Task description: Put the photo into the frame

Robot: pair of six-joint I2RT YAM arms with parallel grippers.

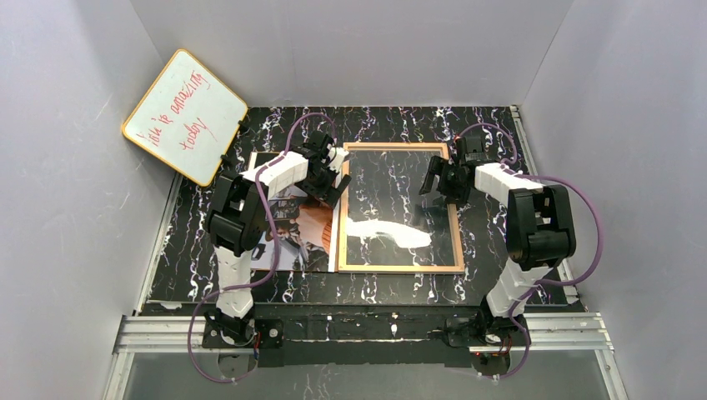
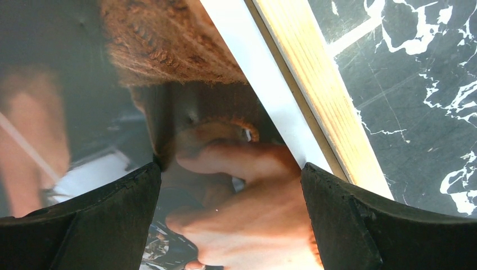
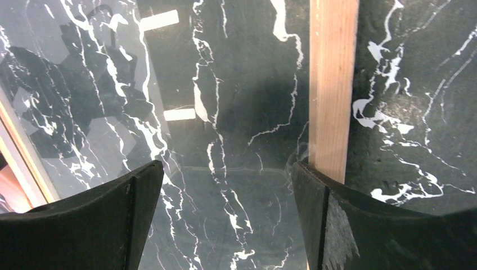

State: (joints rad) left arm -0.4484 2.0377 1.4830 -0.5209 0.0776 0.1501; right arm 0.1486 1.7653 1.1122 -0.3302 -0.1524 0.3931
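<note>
The frame lies flat in the middle of the black marble table, tan wood rim up, with the table's veins showing through its glass. The photo lies face up just left of it, partly hidden under my left arm. My left gripper hovers open over the photo's right edge; in the left wrist view the photo fills the space between the fingers of the gripper, beside the frame's wooden rail. My right gripper is open over the frame's right side, near the rail, with only glass between the fingers.
A yellow-rimmed whiteboard with red writing leans against the left wall at the back. Grey walls close in the table on three sides. The arm bases stand on a metal rail at the near edge.
</note>
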